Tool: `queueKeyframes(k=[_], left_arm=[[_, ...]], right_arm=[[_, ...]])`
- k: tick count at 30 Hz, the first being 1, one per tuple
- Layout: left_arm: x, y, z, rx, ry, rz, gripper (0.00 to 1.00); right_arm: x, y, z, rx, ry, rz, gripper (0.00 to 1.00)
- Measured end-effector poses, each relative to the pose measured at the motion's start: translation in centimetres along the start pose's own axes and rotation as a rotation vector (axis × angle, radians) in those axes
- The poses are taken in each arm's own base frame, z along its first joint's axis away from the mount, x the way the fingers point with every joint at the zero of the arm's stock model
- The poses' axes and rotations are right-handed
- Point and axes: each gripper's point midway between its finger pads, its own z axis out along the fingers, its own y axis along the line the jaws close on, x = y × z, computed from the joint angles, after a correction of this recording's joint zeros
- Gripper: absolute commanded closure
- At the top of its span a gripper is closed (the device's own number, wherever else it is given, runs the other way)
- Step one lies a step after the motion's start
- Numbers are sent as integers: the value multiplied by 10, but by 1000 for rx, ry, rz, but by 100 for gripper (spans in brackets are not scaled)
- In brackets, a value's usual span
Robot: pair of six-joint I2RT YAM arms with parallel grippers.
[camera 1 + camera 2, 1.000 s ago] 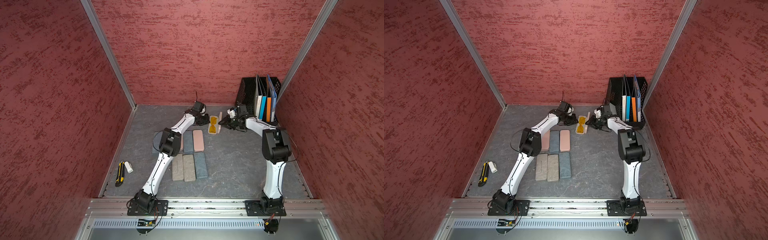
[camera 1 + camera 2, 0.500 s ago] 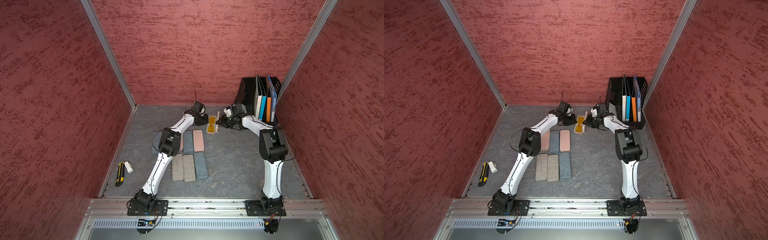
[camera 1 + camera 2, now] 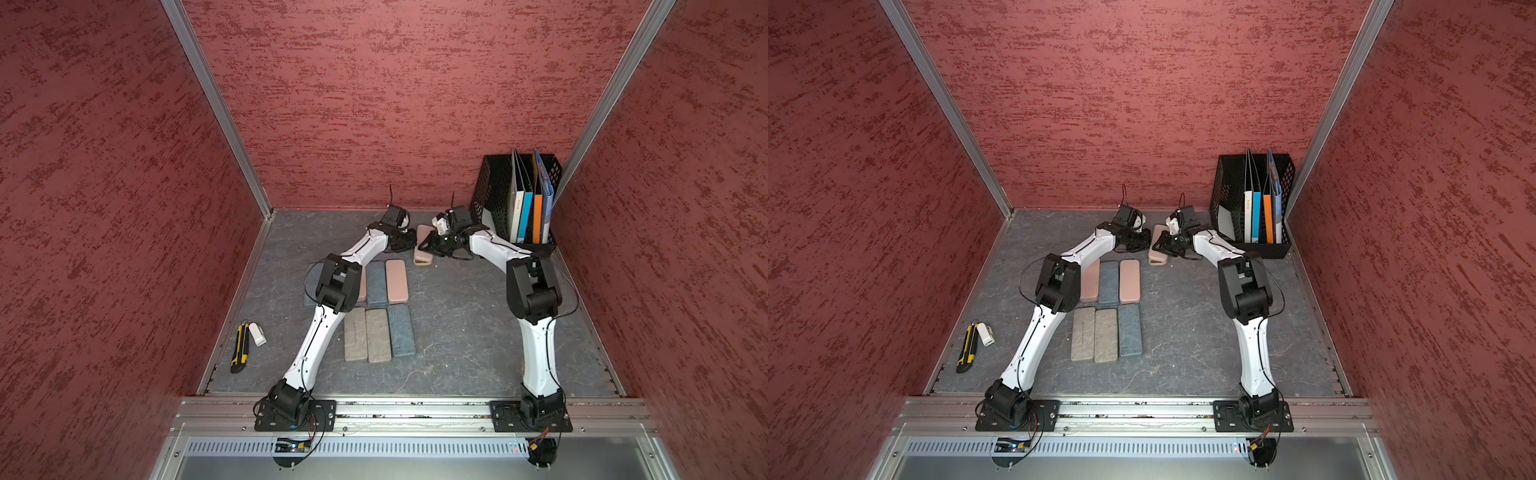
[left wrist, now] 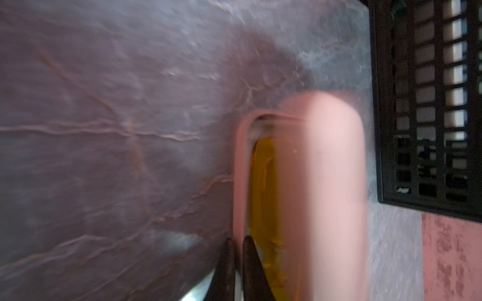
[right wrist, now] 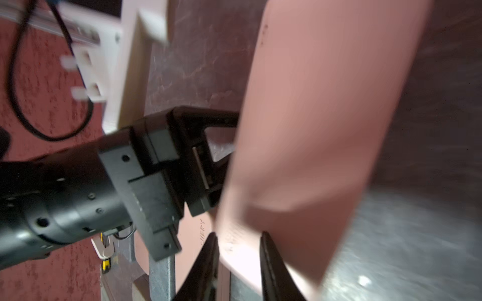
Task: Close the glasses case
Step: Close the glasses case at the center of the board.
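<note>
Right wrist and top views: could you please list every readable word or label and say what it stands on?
"CHERY" (likely): on the pink glasses case, beside its lid.
Print on the lid's edge: blurred, unreadable.
Spine lettering on the white binder: too small.
Print line on the taupe case: too small.

The glasses case [image 3: 423,257] is plain pink outside and amber-yellow within, the worktop [image 3: 457,332] veined slate grey, the walls [image 3: 374,104] mottled red, the closed cases [image 3: 396,279] pink, blue-grey and speckled taupe, the knife [image 3: 239,347] yellow and black, the mesh rack [image 3: 494,195] black with white, blue and orange folders [image 3: 537,216]
</note>
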Motion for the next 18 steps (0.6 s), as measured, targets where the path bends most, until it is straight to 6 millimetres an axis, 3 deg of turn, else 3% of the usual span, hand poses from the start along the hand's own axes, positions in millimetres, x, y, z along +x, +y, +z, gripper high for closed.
queueKeyframes(k=[2,4,8,14,18], left_arm=[[1,-4,1,18,-10,9,100],[8,-6,0,31,0,-3,87],[17,-8,-9,37,5,-35,77],[15,-7,-27,41,-12,-70,64],[13,-19,-49,82,-25,-71,58]], right_arm=[[13,2,13,-8,43,-4,66],[25,6,22,-8,76,-6,60],[39,6,21,3,131,11,54],[38,10,13,9,141,20,49],[24,2,0,18,101,41,46]])
